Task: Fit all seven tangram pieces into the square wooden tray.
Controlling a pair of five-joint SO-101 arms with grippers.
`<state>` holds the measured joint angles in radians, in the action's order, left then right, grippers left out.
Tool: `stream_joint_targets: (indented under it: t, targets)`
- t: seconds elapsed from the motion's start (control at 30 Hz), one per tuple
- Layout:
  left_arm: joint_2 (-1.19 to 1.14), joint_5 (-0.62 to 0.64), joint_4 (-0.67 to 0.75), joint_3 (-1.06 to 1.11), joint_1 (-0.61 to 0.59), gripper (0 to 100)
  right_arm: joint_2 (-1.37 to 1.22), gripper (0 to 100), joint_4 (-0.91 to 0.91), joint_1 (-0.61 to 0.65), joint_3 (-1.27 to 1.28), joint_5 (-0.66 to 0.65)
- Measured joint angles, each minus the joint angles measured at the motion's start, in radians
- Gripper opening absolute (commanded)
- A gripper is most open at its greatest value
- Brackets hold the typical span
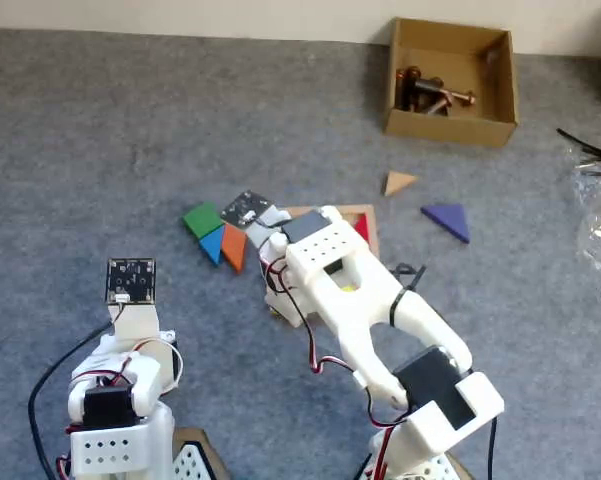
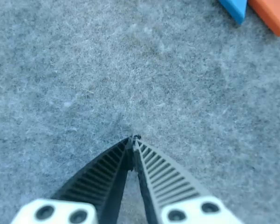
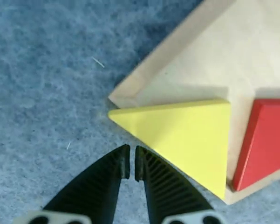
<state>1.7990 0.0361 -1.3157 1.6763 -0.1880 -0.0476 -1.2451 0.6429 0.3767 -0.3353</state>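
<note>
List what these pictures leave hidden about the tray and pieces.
- High view: the right arm covers most of the wooden tray; its far rim and a red piece's corner peek out.
- Right wrist view: the tray runs off the edge, so its fill beyond the yellow triangle and red piece is unknown.
- Left wrist view: the edge cuts off the blue piece and orange piece.

We seem to be at a workshop bench: grey felt cover (image 1: 130,130), a cardboard box (image 1: 450,128) holding metal parts (image 1: 430,92).

No text, label, number or sign was legible on the wooden tray (image 3: 186,51), the yellow triangle (image 3: 186,135), the red piece (image 3: 265,140) or the cardboard box (image 1: 448,128).
</note>
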Motion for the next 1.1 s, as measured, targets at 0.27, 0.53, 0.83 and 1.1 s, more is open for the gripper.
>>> stream_joint_targets:
  t: [0.27, 0.53, 0.83, 1.1]
  targets:
    - [0.0, 0.0, 0.0, 0.0, 0.0, 0, 0.0, 2.6, 0.031, 0.002, 0.0, 0.0]
    - [0.0, 0.0, 0.0, 0.0, 0.0, 0, -0.084, 2.6, 0.037, 0.008, 0.0, 0.0]
    - [0.0, 0.0, 0.0, 0.0, 0.0, 0, -0.104, 2.6, 0.049, 0.008, 0.0, 0.0]
    - [0.0, 0.0, 0.0, 0.0, 0.0, 0, -0.106, 2.6, 0.031, 0.006, -0.021, 0.0]
